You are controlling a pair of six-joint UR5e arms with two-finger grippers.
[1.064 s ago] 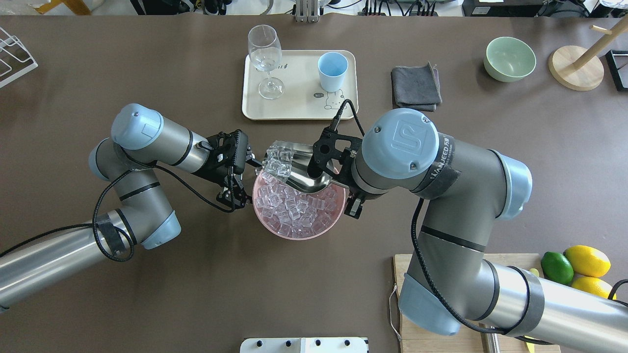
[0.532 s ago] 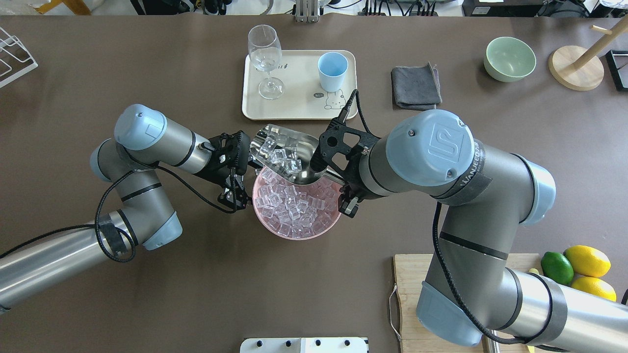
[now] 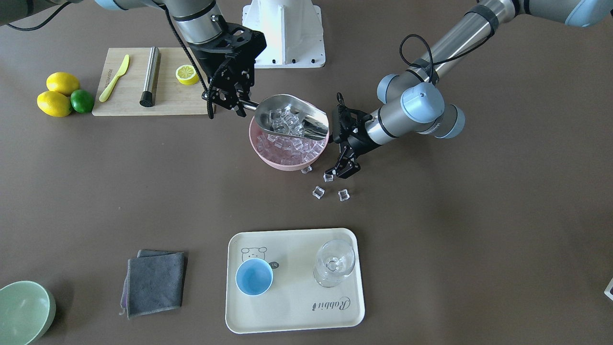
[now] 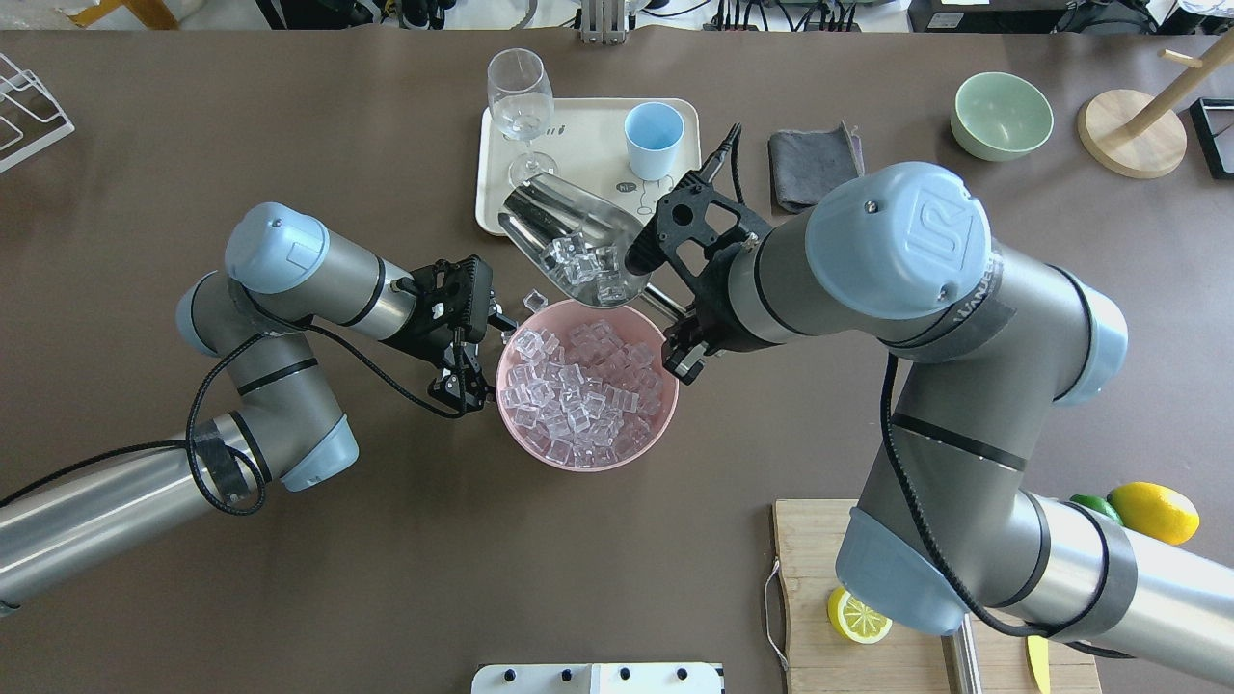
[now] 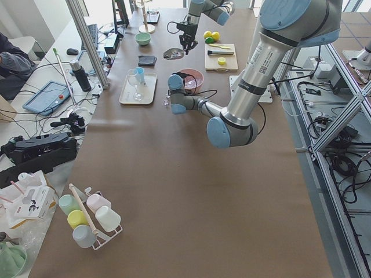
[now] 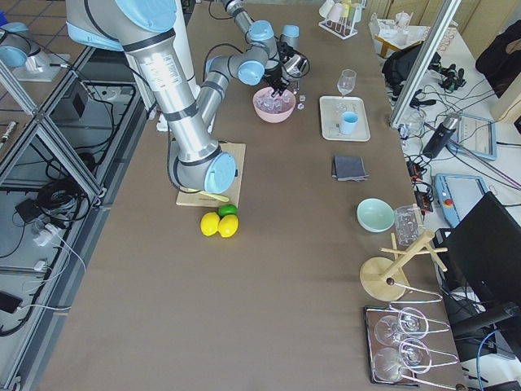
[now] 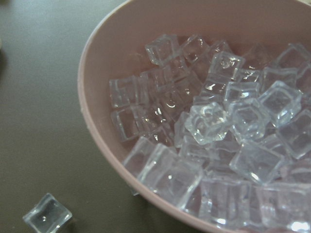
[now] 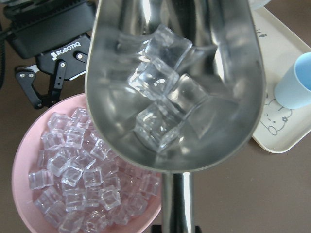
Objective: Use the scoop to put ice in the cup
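My right gripper (image 3: pixel 236 103) is shut on the handle of the steel scoop (image 4: pixel 569 236). It holds the scoop above the table between the pink bowl (image 4: pixel 588 465) and the tray (image 4: pixel 588 159). Several ice cubes (image 8: pixel 160 92) lie in the scoop, and many more ice cubes (image 4: pixel 578 386) fill the bowl. The light-blue cup (image 4: pixel 654 140) stands upright on the tray; it also shows in the front view (image 3: pixel 254 278). My left gripper (image 4: pixel 463 388) is open and empty, low beside the bowl's left rim. Several loose cubes (image 3: pixel 330 187) lie on the table near it.
A wine glass (image 4: pixel 521 106) stands on the tray left of the cup. A grey cloth (image 4: pixel 815 169) and a green bowl (image 4: pixel 1001 116) lie to the right. A cutting board (image 3: pixel 129 100) holds a steel cylinder (image 3: pixel 150 76) and half a lemon (image 3: pixel 187 74).
My right arm has lifted the loaded scoop out of the bowl and carried it toward the tray. A loose cube now shows by the bowl's far rim. My left arm has not moved.
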